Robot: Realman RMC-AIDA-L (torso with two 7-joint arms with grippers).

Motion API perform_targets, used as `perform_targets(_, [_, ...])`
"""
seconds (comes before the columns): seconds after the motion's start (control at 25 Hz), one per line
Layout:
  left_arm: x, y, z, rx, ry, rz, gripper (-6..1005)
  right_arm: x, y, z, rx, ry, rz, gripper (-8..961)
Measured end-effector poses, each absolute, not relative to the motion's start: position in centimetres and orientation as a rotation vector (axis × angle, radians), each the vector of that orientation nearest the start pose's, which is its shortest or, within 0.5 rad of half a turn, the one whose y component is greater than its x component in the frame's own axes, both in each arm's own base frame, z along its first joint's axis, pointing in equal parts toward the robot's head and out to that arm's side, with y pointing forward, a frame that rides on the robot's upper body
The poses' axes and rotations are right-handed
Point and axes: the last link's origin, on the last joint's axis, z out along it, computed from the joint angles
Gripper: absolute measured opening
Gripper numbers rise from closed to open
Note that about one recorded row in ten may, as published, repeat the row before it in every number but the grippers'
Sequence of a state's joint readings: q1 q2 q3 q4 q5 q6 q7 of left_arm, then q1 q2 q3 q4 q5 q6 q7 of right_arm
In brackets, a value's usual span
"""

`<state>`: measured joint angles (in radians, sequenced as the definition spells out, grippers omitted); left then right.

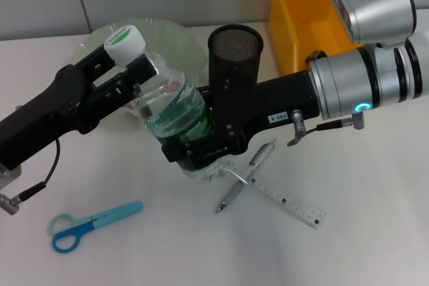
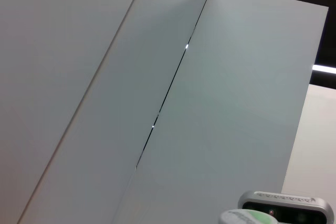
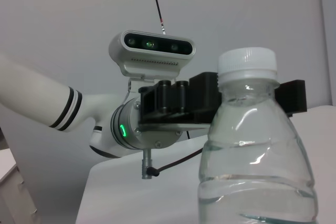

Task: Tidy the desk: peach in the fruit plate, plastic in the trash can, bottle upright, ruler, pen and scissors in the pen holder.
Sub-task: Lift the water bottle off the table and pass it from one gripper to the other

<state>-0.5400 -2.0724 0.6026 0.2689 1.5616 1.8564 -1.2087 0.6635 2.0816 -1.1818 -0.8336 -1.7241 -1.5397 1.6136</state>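
Black pincers [image 1: 127, 75] [image 1: 201, 152] both clamp the bottle [image 1: 171, 108].

Left arm reaches in from left edge, black forearm angled up toward centre. Left gripper [image 1: 127, 75] sits high, jaws closed around bottle [image 1: 171, 108] just below cap. Right arm comes in from right edge, silver wrist with lit ring, black link running toward centre. Right gripper [image 1: 201, 152] lower, well above worktop, jaws clamped on bottle's lower body. Both grippers on same bottle, left above right. Right wrist view shows left gripper behind bottle neck.
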Motion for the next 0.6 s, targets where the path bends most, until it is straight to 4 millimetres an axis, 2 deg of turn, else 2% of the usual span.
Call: perform_targets(0.6, [-22.51, 29.86, 0.39, -2.4, -0.611, -1.627, 713, 13.97, 34.99, -3.15, -3.059, 0.337, 0.741, 770])
